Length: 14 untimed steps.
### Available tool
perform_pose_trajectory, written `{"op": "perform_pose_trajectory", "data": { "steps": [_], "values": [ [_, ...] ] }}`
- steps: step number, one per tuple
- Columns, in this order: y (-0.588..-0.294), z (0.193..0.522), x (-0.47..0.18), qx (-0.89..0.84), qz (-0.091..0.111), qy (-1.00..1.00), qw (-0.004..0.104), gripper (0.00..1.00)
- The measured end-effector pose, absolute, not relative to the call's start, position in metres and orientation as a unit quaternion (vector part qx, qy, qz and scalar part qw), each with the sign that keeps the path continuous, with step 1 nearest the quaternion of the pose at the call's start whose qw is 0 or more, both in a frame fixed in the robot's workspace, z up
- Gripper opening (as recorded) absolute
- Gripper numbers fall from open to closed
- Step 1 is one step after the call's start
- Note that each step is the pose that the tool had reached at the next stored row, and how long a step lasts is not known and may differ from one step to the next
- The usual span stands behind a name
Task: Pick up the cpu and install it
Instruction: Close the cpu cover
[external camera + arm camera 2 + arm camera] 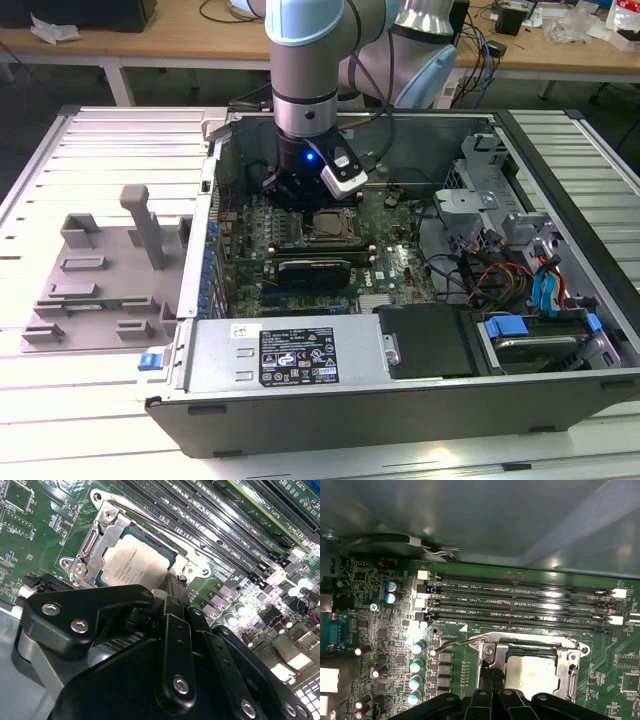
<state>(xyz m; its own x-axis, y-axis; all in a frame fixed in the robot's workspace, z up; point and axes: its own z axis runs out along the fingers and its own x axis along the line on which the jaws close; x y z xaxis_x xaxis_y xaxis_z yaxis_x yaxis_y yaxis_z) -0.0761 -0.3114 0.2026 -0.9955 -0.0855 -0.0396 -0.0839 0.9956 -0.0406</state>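
Cpu [137, 560] is sitting in the socket [107, 530]. In the exterior view the gripper [312, 207] is at its 12 o'clock, jaws closed on nothing.

One cpu [530, 674] sitting in one socket frame [487, 666]. Four long memory slots [520, 602] lying beside it. One computer case [400, 410] resting on surface [100, 140]. One grey tray [90, 290] lying beside case. One robot arm [308, 60] hanging inside.

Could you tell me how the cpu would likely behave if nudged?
The cpu is a thin flat plate, so probably stiff and light. Its smooth metal top may be slippery. Seated within the socket frame, it likely won't slide.
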Motion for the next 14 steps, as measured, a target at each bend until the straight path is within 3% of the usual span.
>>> {"op": "perform_pose_trajectory", "data": {
  "steps": [14],
  "values": [
    [-0.3113,0.2024,-0.0760,-0.042,-0.018,0.999,0.021,0.11]
  ]
}}
